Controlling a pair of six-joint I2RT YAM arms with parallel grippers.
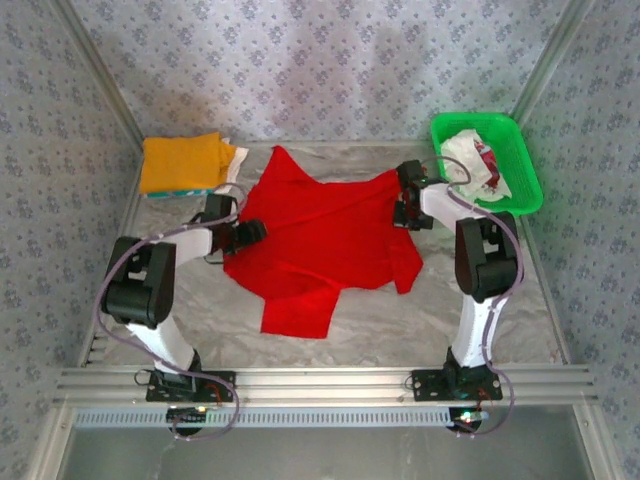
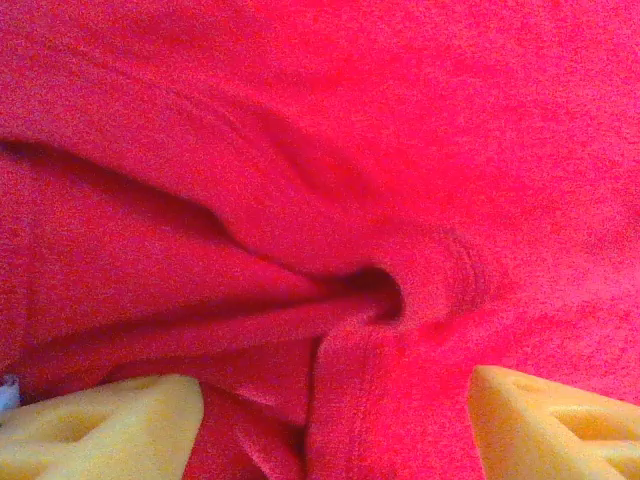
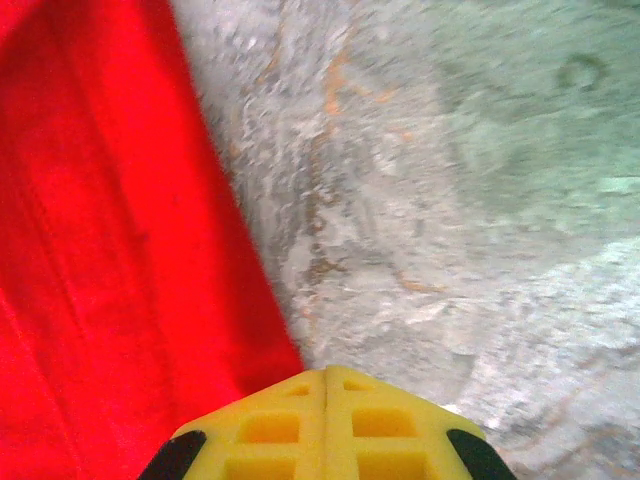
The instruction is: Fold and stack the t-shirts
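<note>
Left hand (image 2: 335, 390), released, straddles the red shirt's (image 1: 330, 225) nine-o'clock fold, seemingly to pinch it; right hand (image 3: 325, 372), clenched, sits at its three-o'clock edge.

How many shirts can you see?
5: a red shirt spread in the middle; an orange shirt atop the back-left pile, with teal shirt and white shirt edges peeking beneath; a white-and-red shirt in the green basket. More may hide in the pile.

Spread t-shirt (image 1: 320, 235) at middle of table (image 1: 490, 315); folded stack (image 1: 180, 162) behind-left; basket (image 1: 528, 188) behind-right, crumpled t-shirt (image 1: 468, 158) inside
</note>
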